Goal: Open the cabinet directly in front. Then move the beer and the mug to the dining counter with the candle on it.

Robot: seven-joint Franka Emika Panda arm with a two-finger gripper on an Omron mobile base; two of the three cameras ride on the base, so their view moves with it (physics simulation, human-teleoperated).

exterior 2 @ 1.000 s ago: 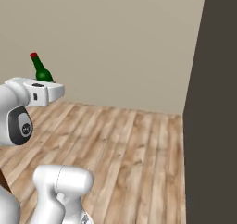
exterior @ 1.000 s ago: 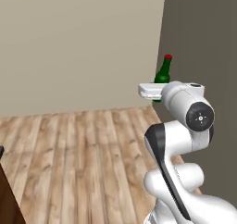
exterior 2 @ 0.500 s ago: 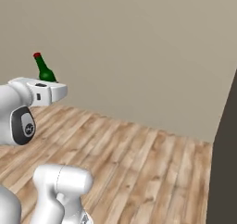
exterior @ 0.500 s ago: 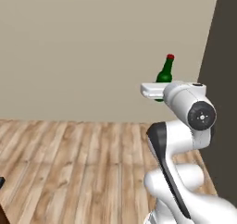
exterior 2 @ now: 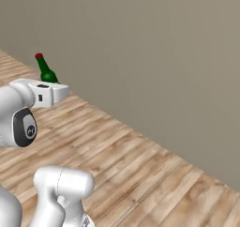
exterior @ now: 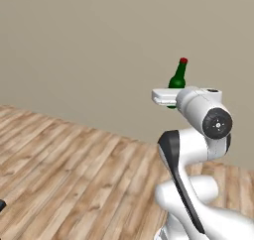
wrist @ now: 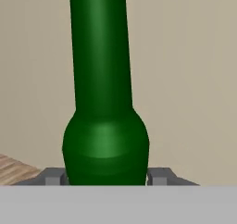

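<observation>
The beer (exterior: 177, 78) is a dark-green bottle with a red cap, held upright high above the floor. My gripper (exterior: 171, 103) is shut on its lower body, with the white hand level in front of the arm's elbow. From the right base view the beer (exterior 2: 45, 71) rises above the hand at the left. In the hand view the beer (wrist: 105, 102) stands between my gripper (wrist: 106, 177), one fingertip (wrist: 159, 176) pressed at each side. The cabinet, the mug, the dining counter and the candle are out of view.
A plain beige wall (exterior: 99, 45) runs across ahead, with a wood plank floor (exterior: 74, 184) below it. The same floor (exterior 2: 154, 174) stretches to the right of the arm. A small dark edge (exterior: 1, 204) pokes in at the lower left.
The whole picture has swept sideways, so the base has turned. The dark panel at the right edge has left both base views. The beer stays gripped in the same spot relative to the arm.
</observation>
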